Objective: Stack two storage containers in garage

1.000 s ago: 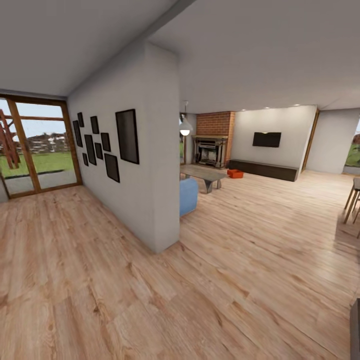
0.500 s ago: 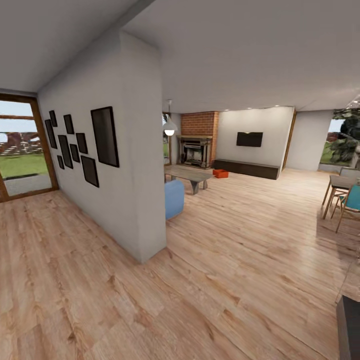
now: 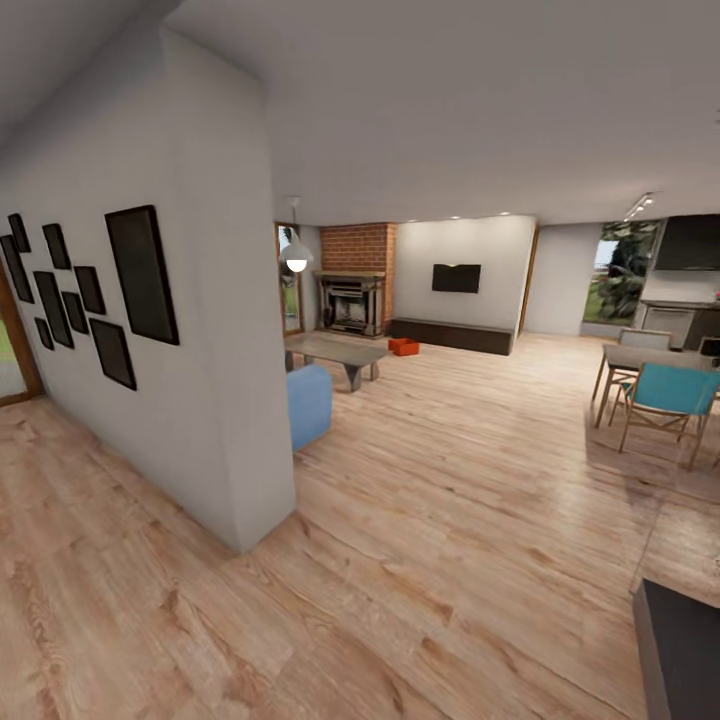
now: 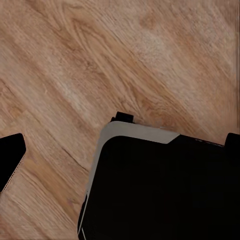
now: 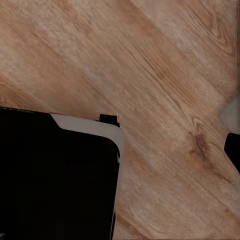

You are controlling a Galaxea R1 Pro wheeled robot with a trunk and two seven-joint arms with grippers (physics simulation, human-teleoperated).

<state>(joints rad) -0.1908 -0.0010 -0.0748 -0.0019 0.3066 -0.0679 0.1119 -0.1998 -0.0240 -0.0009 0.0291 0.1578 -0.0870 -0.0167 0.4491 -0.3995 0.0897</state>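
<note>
Far across the living room, an orange-red storage container sits on the wood floor in front of the brick fireplace; at this distance I cannot tell whether it is one bin or two. In the left wrist view my left gripper hangs over plank floor and the robot's dark base, with its fingertips far apart at the picture's edges and nothing between them. The right gripper also hangs over the floor; one fingertip shows at the edge and it holds nothing.
A white partition wall with black picture frames stands close on the left. Behind its end are a blue sofa and a grey coffee table. A dining table with a teal chair is on the right, and a dark block sits at the bottom right.
The whole view has swung to the right: the glass patio door has nearly left the picture on the left, and the dining table, chairs and kitchen have come in on the right. The room's things have not moved.
</note>
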